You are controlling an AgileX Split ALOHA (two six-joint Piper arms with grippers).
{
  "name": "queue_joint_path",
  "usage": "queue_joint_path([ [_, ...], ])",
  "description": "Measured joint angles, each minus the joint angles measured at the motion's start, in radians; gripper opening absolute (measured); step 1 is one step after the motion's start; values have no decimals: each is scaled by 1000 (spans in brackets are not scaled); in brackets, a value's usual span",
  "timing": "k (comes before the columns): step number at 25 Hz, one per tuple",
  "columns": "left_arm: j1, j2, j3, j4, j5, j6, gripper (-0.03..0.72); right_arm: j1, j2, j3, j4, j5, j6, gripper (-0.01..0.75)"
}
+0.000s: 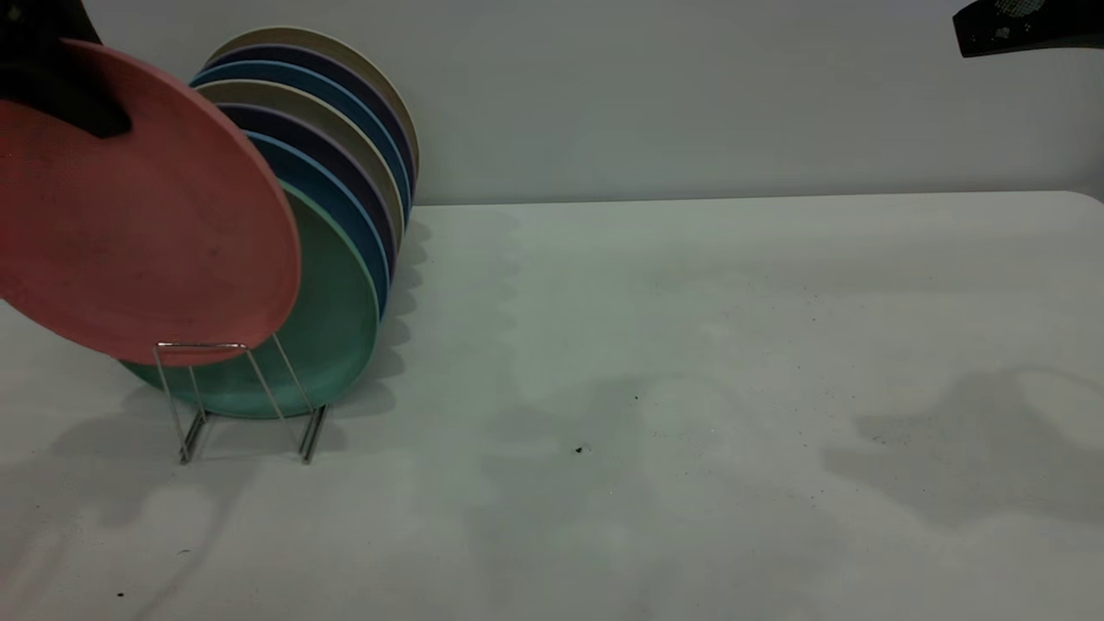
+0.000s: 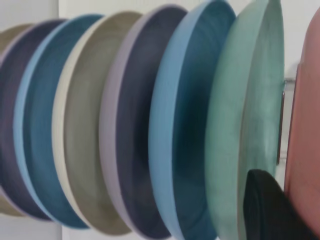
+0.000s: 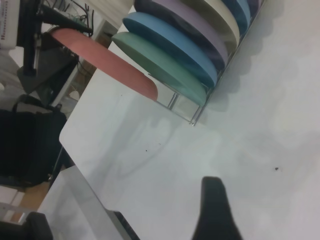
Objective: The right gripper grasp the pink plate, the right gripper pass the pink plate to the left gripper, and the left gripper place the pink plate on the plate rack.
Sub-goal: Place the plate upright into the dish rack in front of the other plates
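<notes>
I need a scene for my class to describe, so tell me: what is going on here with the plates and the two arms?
The left gripper holds the pink plate by its upper edge, tilted, at the front end of the plate rack, right in front of the mint-green plate. The plate does not look seated yet. Behind it stand six more plates in blue, purple and beige. The right gripper is up and away at the table's far right, holding nothing.

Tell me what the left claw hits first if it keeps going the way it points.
Likely the plate rack: the left claw holds the pink plate just above its front loop, beside the green plate. Depth is unclear.
</notes>
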Motion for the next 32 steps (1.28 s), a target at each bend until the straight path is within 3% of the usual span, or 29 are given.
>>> queue_joint_path([
  [11, 0, 41, -1, -35, 23, 14, 143, 0, 0, 0, 0, 0, 0, 547],
  [21, 0, 48, 0, -31, 45, 5, 444, 0, 0, 0, 0, 0, 0, 547],
  [32, 0, -67, 0, -31, 100, -58, 474, 0, 0, 0, 10, 0, 21, 547],
])
